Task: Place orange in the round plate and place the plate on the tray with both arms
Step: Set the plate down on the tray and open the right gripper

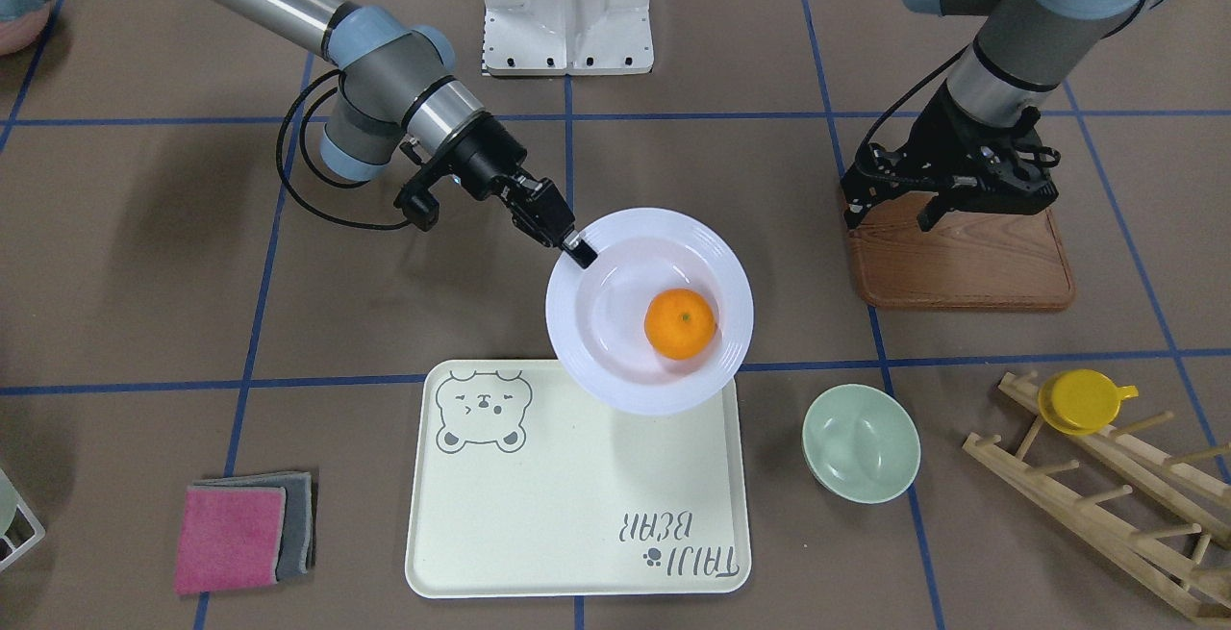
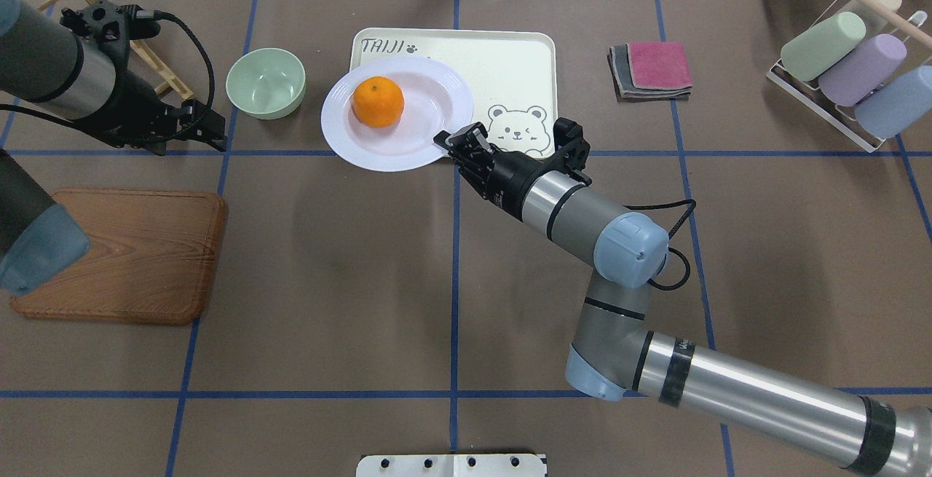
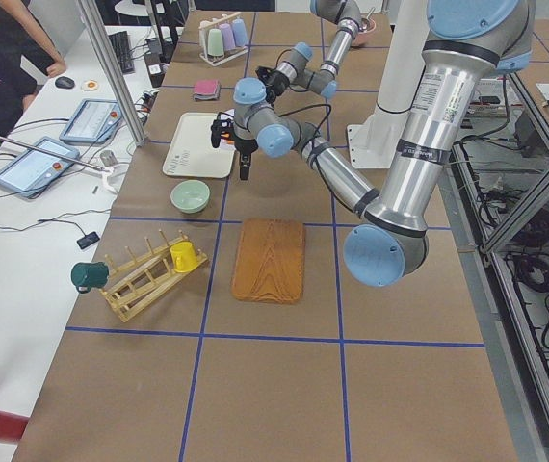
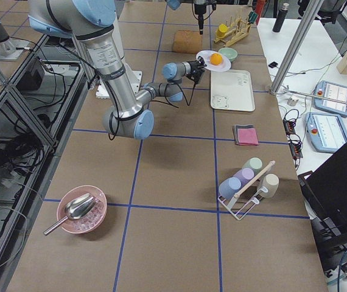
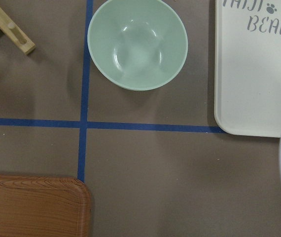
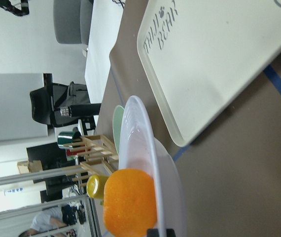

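The orange (image 1: 680, 323) lies in the sunken centre of the white round plate (image 1: 577, 341). My right gripper (image 1: 577, 250) is shut on the plate's rim at the side nearest the robot. The plate overlaps the robot-side corner of the cream tray (image 1: 577, 515) and is held well above it. In the right wrist view the orange (image 6: 130, 202) sits in the plate (image 6: 140, 143), with the tray (image 6: 219, 64) beyond. My left gripper (image 1: 890, 214) hangs open and empty over the wooden board (image 1: 962, 255), away from the plate.
A pale green bowl (image 1: 861, 442) stands beside the tray. A wooden peg rack holding a yellow cup (image 1: 1087, 399) lies further out. Folded pink and grey cloths (image 1: 245, 534) lie on the tray's other side. A rack of pastel cups (image 2: 844, 62) is at the far right.
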You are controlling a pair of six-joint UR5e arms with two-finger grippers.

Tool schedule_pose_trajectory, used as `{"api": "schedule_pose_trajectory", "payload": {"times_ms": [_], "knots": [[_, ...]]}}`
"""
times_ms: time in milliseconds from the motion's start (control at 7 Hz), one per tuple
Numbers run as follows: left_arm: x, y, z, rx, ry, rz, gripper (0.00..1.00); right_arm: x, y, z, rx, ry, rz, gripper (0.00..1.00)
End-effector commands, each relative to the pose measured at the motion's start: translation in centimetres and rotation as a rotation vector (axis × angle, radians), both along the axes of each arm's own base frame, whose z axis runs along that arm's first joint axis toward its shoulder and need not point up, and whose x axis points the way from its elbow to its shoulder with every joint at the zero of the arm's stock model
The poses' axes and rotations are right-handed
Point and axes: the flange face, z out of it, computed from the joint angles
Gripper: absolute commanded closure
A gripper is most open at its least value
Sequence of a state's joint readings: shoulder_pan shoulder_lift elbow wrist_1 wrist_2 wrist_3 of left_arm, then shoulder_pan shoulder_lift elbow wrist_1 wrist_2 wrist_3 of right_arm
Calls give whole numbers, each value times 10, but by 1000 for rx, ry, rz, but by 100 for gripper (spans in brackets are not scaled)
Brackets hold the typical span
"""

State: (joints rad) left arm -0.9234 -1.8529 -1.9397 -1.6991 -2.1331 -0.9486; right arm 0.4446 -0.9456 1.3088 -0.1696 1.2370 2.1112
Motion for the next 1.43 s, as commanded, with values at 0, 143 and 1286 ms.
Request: {"api": "schedule_pose_trajectory", "payload": {"times_ms": [0, 143, 1286], "knots": [[-14, -3, 23, 32, -39, 25, 8, -18, -37, 17, -127, 62, 139, 100], [-14, -3, 24, 32, -41, 25, 8, -30, -44, 4, -173, 127, 154, 100], [-14, -3, 27, 28, -45, 26, 8, -61, -61, 20, -239, 482, 153, 29]]}}
